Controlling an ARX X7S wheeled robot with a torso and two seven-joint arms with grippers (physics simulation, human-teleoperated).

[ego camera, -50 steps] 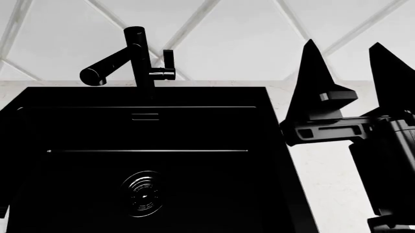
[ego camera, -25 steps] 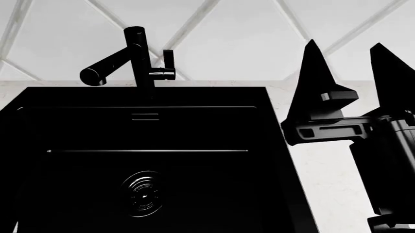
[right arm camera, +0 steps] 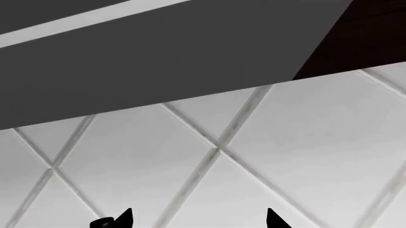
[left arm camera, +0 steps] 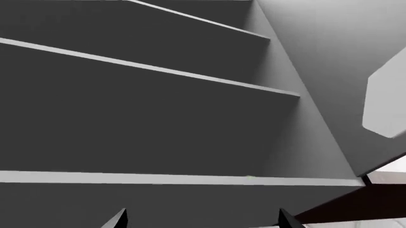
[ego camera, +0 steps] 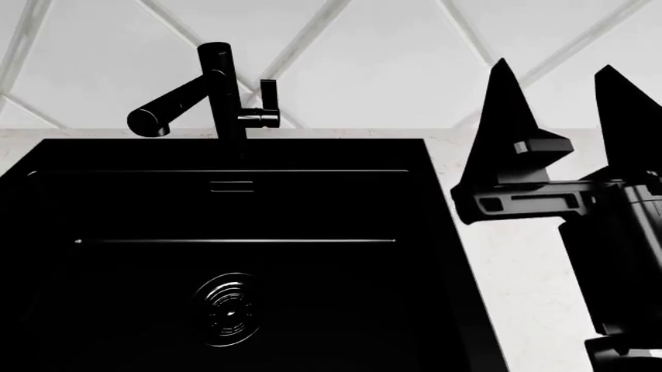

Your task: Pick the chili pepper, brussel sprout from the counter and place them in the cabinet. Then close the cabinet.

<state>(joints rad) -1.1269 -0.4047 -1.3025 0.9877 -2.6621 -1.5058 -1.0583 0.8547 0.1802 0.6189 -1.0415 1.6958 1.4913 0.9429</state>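
Right gripper [ego camera: 563,124] is up at about three o'clock in the head view, fingers pointing to twelve, jaws spread wide with nothing between them. Its black wrist body drops toward five o'clock. The right wrist view catches only two fingertips [right arm camera: 123,218], well apart. Left gripper [left arm camera: 199,219] shows just its two tips in its own wrist view, also parted and empty.

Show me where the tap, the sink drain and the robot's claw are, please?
Faucet [ego camera: 219,85]: head view, on its upright black stem.
Sink drain [ego camera: 225,306]: head view, on the round ribbed strainer in the black basin.
Right gripper [ego camera: 567,105]: head view, in the gap between its two pointed black fingers, which stand apart.
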